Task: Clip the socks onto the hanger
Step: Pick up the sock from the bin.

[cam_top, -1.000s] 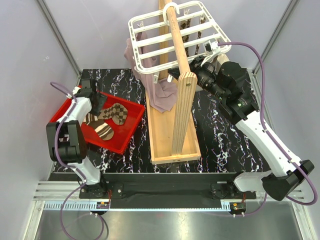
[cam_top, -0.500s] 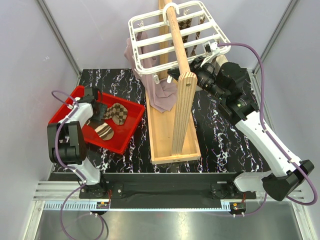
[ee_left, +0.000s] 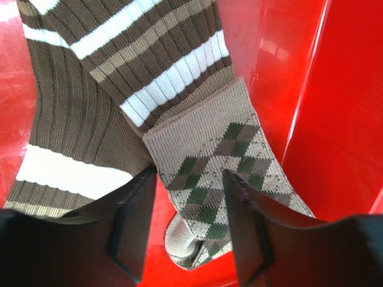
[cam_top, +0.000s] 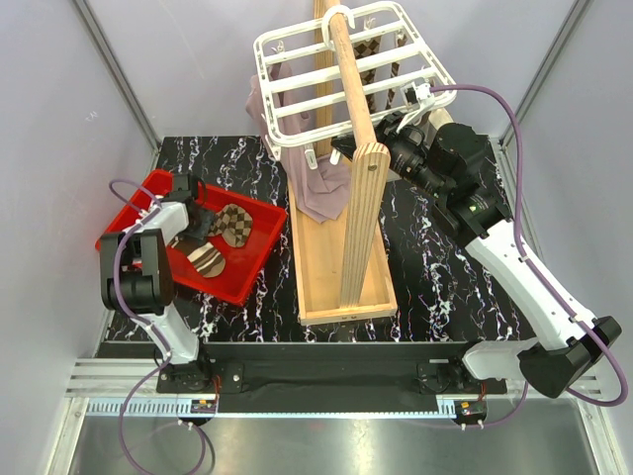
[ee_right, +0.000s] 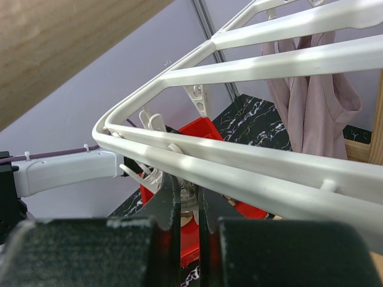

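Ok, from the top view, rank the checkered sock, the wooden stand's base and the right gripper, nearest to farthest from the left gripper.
From the left gripper:
1. Checkered sock, right beside it in the red tray.
2. Wooden stand's base, mid-table, to the tray's right.
3. Right gripper, upper middle, raised at a clip peg on the hanger.
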You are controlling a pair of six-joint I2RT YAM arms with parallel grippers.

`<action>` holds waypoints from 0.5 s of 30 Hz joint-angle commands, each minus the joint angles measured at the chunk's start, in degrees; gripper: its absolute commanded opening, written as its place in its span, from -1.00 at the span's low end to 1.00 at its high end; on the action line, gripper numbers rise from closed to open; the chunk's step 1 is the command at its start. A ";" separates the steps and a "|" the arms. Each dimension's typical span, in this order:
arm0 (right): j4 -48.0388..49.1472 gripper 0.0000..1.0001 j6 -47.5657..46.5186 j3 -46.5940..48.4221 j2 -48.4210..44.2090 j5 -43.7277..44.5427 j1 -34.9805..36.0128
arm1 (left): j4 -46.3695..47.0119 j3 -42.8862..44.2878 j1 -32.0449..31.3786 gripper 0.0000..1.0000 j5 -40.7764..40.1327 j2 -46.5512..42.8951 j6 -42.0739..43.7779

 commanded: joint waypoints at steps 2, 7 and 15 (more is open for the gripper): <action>-1.15 -1.00 0.17 -0.29 0.95 0.61 -0.30 | 4.31 1.25 -0.16 -0.16 -1.85 0.52 -0.05; -1.24 -1.00 0.34 -0.37 0.95 0.61 -0.30 | 7.14 0.63 -0.16 -0.60 -1.94 -0.45 1.27; -1.33 -1.00 0.52 -0.72 0.95 0.70 -0.30 | 9.95 -2.00 -0.51 -1.00 -2.73 -7.29 4.26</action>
